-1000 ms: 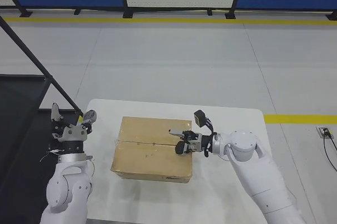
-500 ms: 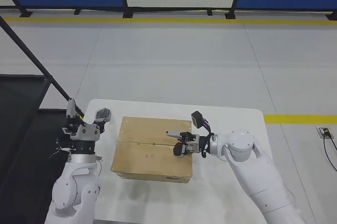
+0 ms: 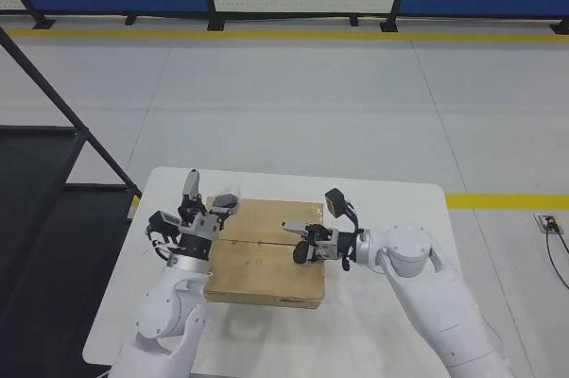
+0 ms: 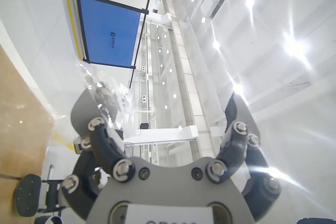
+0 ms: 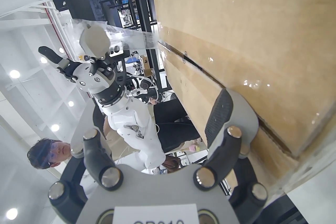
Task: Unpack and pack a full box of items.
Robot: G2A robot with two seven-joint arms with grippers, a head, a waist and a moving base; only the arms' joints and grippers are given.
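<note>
A closed cardboard box lies in the middle of the white table. My left gripper stands open above the box's left end, fingers pointing up. A strip of clear tape clings to one of its fingers. In the right wrist view this clear tape stretches from the box's centre seam to the left gripper. My right gripper is open at the box's right end, one finger resting on the box top beside the seam.
A black metal frame stands off the table's left side. Bare table shows to the right of the box and in front of it.
My left arm has swung from the table's left edge rightward to the box's left end, still open. The right gripper has stayed at the box's right end.
</note>
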